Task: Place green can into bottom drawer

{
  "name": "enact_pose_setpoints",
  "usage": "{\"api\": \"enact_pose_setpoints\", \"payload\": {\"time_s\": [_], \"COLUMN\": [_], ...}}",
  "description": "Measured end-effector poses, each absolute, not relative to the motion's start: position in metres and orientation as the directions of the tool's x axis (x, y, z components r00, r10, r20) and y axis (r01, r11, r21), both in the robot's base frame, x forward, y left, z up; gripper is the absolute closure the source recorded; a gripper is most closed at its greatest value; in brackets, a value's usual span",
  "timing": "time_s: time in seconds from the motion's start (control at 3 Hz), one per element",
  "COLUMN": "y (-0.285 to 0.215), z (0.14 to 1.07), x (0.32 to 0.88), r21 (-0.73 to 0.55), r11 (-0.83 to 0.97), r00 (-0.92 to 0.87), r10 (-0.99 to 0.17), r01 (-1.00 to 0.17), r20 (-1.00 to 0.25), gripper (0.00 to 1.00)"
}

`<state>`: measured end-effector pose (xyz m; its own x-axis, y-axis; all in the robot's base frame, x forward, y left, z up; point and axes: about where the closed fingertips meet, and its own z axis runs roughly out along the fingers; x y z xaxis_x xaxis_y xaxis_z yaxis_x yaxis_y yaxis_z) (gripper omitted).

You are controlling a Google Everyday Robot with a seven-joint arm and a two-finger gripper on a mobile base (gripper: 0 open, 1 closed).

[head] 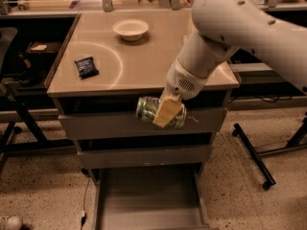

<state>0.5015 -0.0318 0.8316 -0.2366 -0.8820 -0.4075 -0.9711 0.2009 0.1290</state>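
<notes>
Smooth white arm (240,28) of rounded shells; round wrist cuff (184,83) with a grid of small holes. The gripper (163,113), 1 flat tan finger (168,110) showing, clasps the can (146,108) before the drawer fronts (105,126).

Bowl (130,29), dark packet (87,67) — on countertop (158,61)

A white robot arm (230,28) ends in a hand (163,113) with a pale yellow finger (168,111), clasping the green can (147,108) in front of the top drawer. The can's label is mottled green and its end is silvery. The surface (144,66) is glossy beige with a faint pale ring. On it sit a cream bowl (130,29) and a dark blue packet (87,66). The upper drawers (105,126) are scuffed grey, the bottom drawer (148,195) is plain grey, and the floor (38,190) is speckled tan.
</notes>
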Motion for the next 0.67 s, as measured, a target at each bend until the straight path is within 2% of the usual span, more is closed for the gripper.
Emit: {"api": "enact_pose_setpoints", "payload": {"time_s": [0.67], "y": [-0.045], "z": [0.683], "x": [0.459], "r21": [0.357], "r11": [0.316], "r00": [-0.456], "r10": [-0.775], "r01": [-0.879], "r20": [-0.437], "gripper": [1.00]}}
